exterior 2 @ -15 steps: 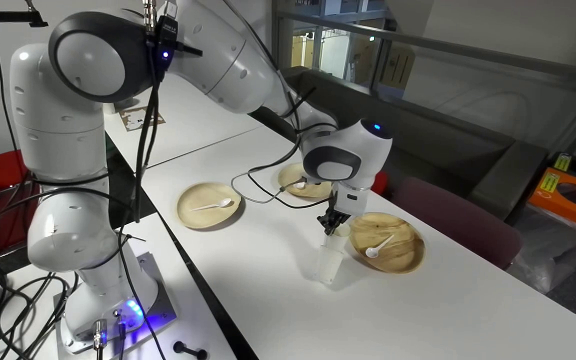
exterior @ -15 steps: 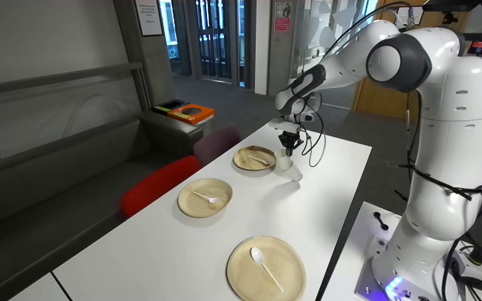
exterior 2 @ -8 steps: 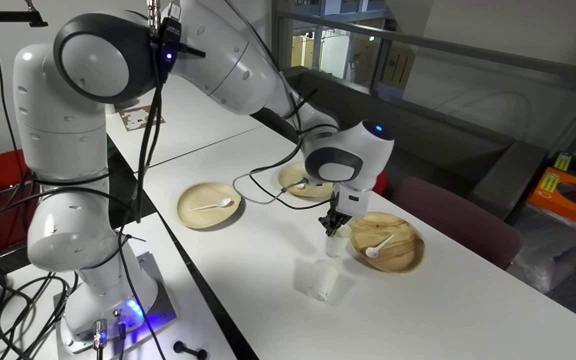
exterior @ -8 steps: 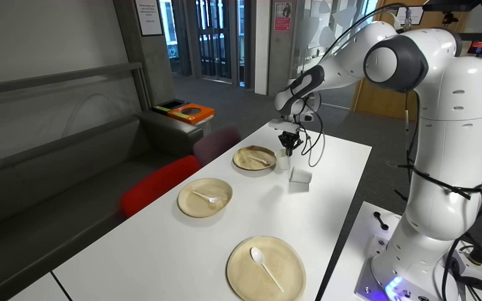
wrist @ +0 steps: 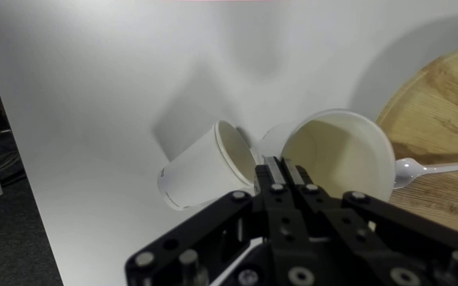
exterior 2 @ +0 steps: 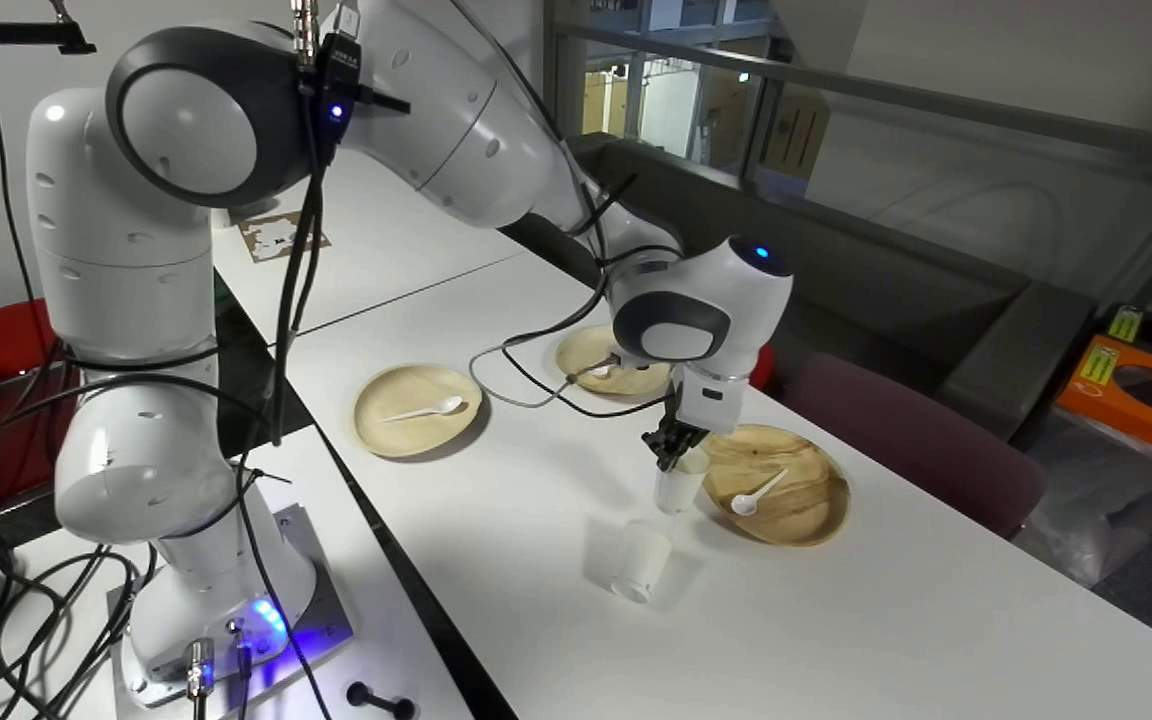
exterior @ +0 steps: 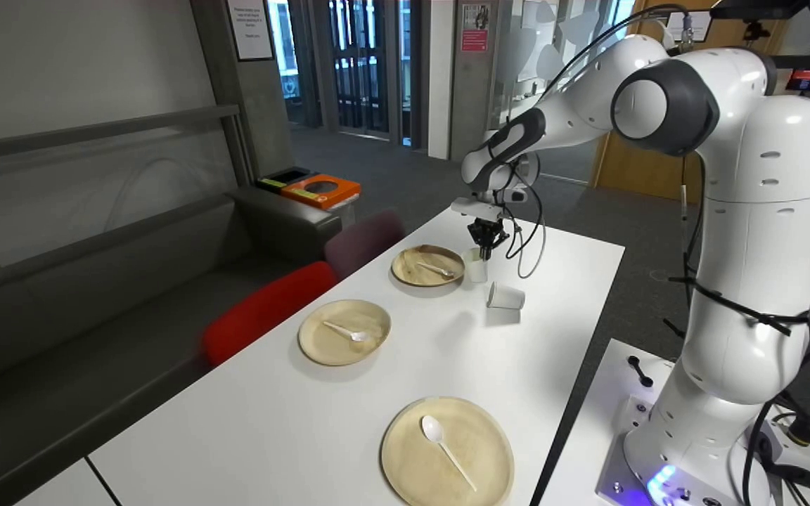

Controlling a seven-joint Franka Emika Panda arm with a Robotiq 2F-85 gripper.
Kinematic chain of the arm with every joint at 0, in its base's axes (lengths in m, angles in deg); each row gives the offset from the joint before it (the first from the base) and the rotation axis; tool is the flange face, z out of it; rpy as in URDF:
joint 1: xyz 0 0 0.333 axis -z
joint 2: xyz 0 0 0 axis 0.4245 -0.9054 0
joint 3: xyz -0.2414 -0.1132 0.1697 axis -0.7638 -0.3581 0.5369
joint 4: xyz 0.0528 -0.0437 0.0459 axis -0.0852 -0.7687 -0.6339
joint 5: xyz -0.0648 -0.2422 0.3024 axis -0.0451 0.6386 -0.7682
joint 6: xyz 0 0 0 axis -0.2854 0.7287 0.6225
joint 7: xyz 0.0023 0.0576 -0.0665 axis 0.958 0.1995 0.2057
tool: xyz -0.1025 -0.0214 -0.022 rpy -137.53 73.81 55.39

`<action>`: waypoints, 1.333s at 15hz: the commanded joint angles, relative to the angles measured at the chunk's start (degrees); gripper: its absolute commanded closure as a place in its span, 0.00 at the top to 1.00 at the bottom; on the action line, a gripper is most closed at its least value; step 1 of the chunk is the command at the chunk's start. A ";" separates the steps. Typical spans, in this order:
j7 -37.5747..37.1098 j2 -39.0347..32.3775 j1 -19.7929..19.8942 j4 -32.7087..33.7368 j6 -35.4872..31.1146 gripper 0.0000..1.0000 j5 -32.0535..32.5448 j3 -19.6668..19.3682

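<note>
Wrist view is putting us right behind the end effector (wrist: 279,161), whose two fingers are standing nearly together and pinching the wall of a white cup (wrist: 344,159) at its rim. That cup is facing mouth up, so we are looking down into its cream-coloured inside; we are not managing to tell whether its base is touching the worktop (wrist: 94,99). Just beside it, a sideways cup (wrist: 203,170) is lying with its mouth turned toward the pinched one. On the opposite side of the pinched cup, a wooden plate (wrist: 451,119) is sitting close by, and a white spoon (wrist: 410,171) is resting on it.

Going farther out, we are seeing two more plates in both exterior views. A paler plate (exterior: 331,349) is lying next along the worktop, carrying another spoon (exterior: 359,336), and a third plate (exterior: 408,457) is lying well apart from the cups, carrying a third spoon (exterior: 449,454). In an exterior view, the white arm (exterior 2: 496,160) is stretching over the worktop.

Beyond the worktop, a red chair (exterior: 271,306) and a purple chair (exterior: 365,242) are standing along its edge, and a long dark couch (exterior: 166,309) is running behind them. Near the couch's end we are making out an orange-topped bin (exterior: 322,190), and farthest back, glass doors (exterior: 359,77) are standing past the grey floor (exterior: 401,169).
</note>
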 commanded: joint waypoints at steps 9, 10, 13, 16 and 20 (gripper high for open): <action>4.92 -2.16 -3.86 2.35 -0.80 0.01 -3.62 6.75; 5.59 -2.70 -4.00 2.60 -0.61 0.01 -4.24 7.13; 7.47 -4.68 -4.33 3.19 -0.12 0.01 -5.33 7.60; 8.94 -6.46 -4.39 3.73 0.21 0.01 -6.04 7.61; 9.29 -8.30 -4.65 4.79 0.65 0.01 -5.88 7.53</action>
